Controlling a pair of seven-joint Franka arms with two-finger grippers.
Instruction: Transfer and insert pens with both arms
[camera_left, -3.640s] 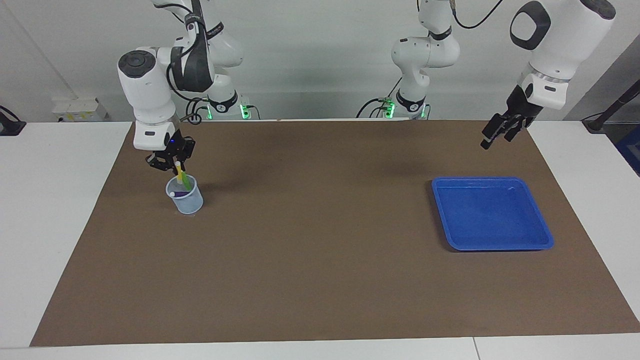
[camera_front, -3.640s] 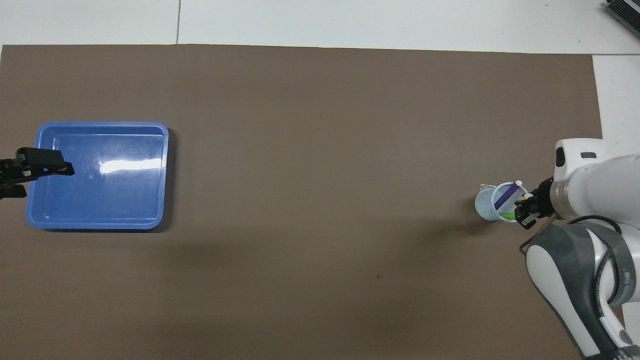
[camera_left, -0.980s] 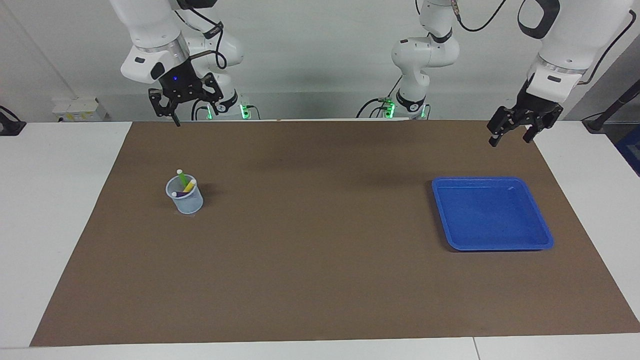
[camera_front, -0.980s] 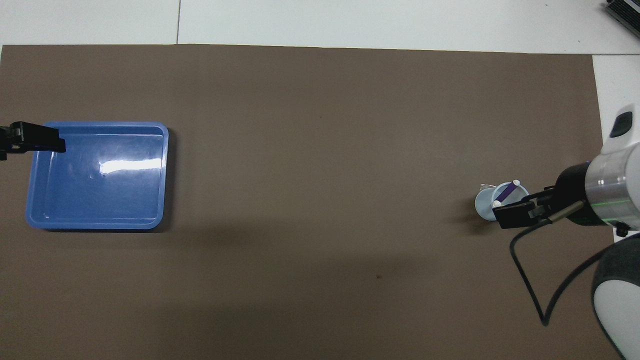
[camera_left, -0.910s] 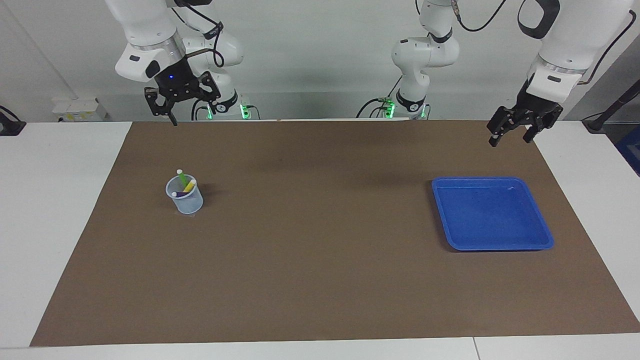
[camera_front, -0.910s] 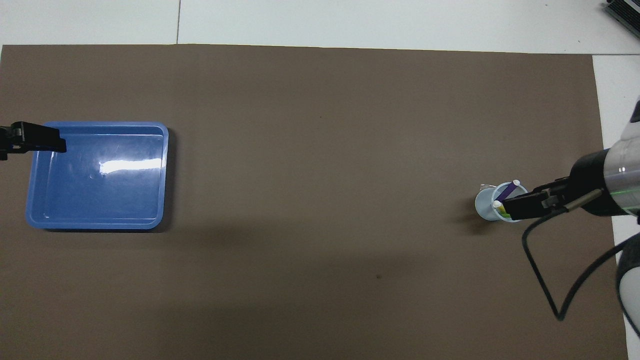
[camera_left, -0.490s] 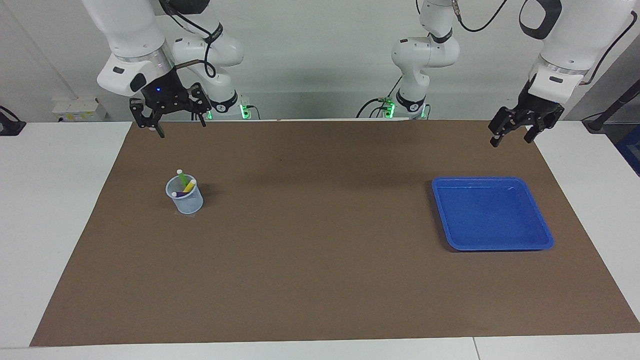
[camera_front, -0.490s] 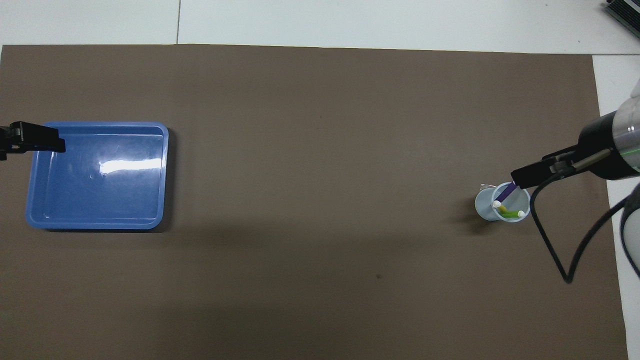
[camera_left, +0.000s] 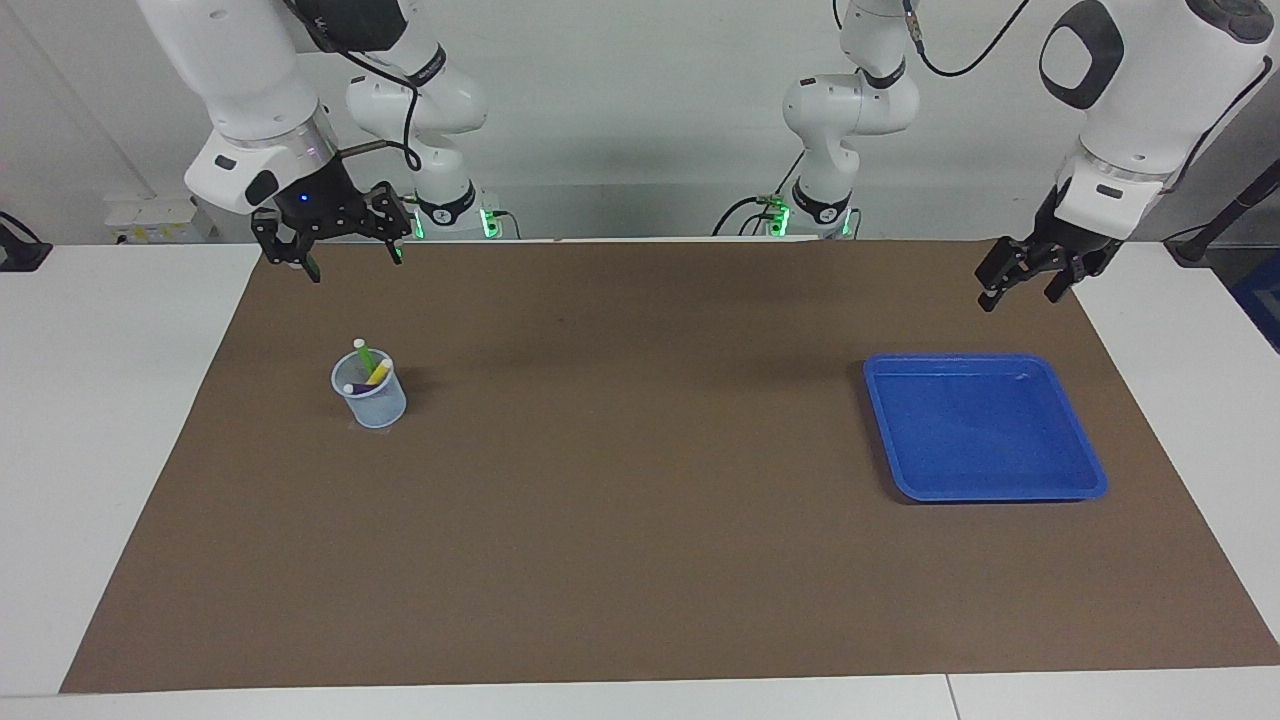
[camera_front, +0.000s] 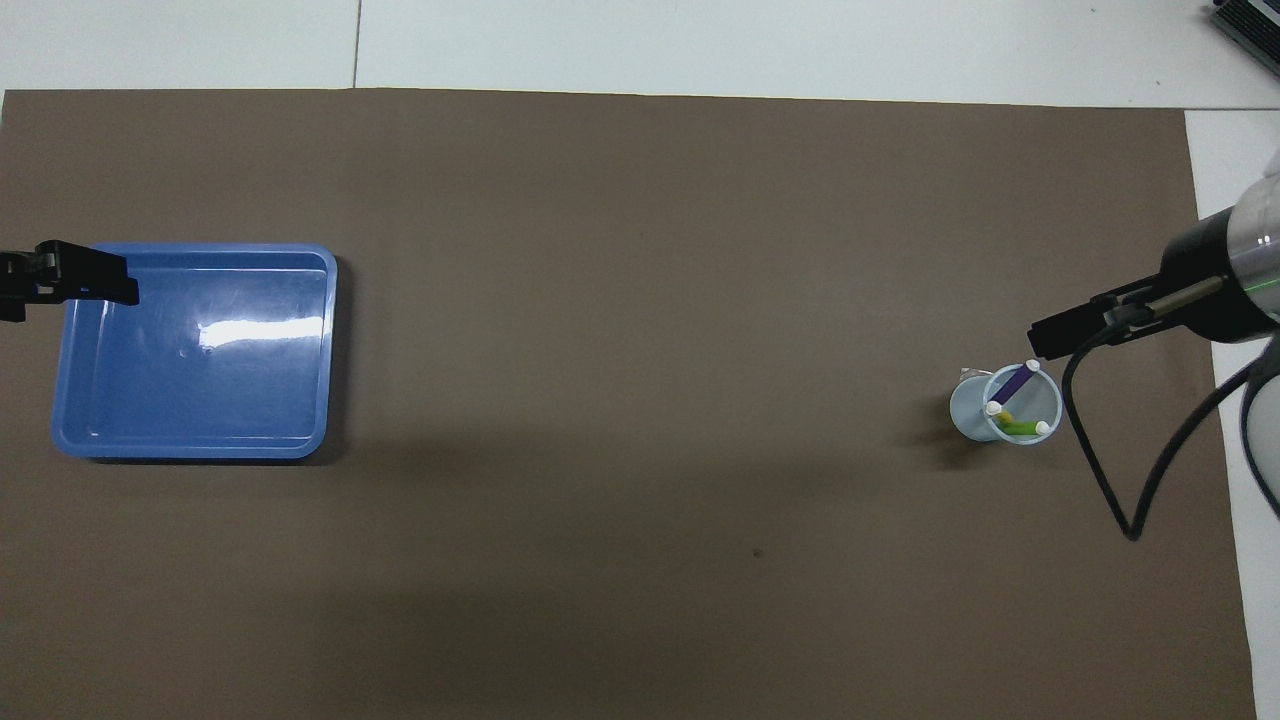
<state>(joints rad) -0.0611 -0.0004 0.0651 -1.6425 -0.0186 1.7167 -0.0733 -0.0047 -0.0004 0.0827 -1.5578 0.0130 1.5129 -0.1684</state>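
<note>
All three pens (camera_left: 366, 368) stood in the cup (camera_left: 370, 398); the tray (camera_left: 1090, 470) held nothing. My right claw (camera_left: 333, 250) and left claw (camera_left: 1024, 279) hung spread and empty. I judged nothing left.

no text, label, brand, number or sign can be read anywhere in either view.
</note>
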